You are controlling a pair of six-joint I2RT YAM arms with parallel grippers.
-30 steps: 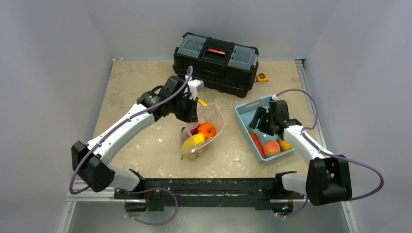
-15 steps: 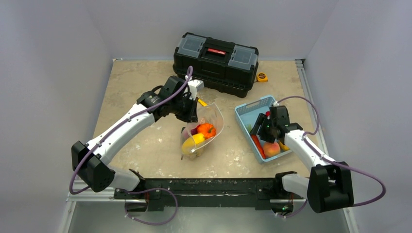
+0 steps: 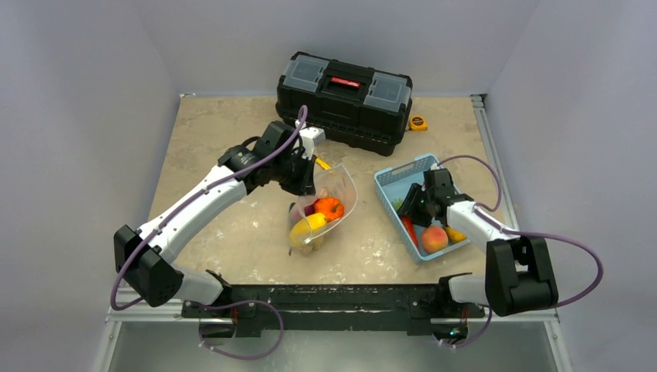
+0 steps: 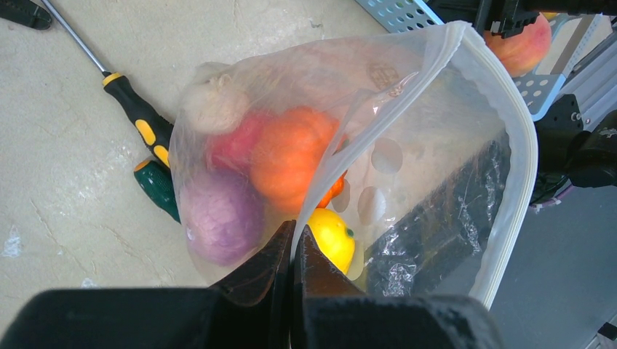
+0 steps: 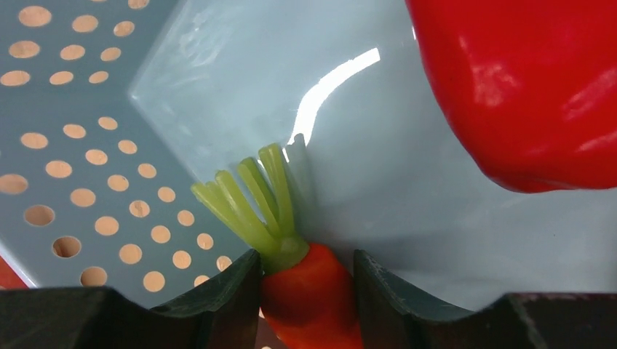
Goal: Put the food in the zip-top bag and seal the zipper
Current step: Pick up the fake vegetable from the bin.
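The zip-top bag [image 3: 329, 203] stands open at the table's middle, holding an orange fruit [image 4: 291, 156], a purple one [image 4: 218, 214], a pink one, a pale one and a yellow one [image 4: 331, 240]. My left gripper [image 4: 293, 240] is shut on the bag's rim and holds it up; the zipper [image 4: 520, 145] curves round the open mouth. My right gripper [image 5: 302, 269] is down in the blue basket [image 3: 395, 172], jaws closed on the carrot [image 5: 309, 298], just below its green top. A red pepper [image 5: 531, 87] and a peach [image 3: 434, 236] lie in the basket too.
A black toolbox [image 3: 345, 97] stands at the back with a yellow tape measure [image 3: 418, 122] to its right. A yellow-handled screwdriver [image 4: 138, 120] and a green-handled one [image 4: 156, 189] lie on the table behind the bag.
My right gripper has moved nearer and lower into the basket, down over the carrot. The left arm and the bag have not moved.
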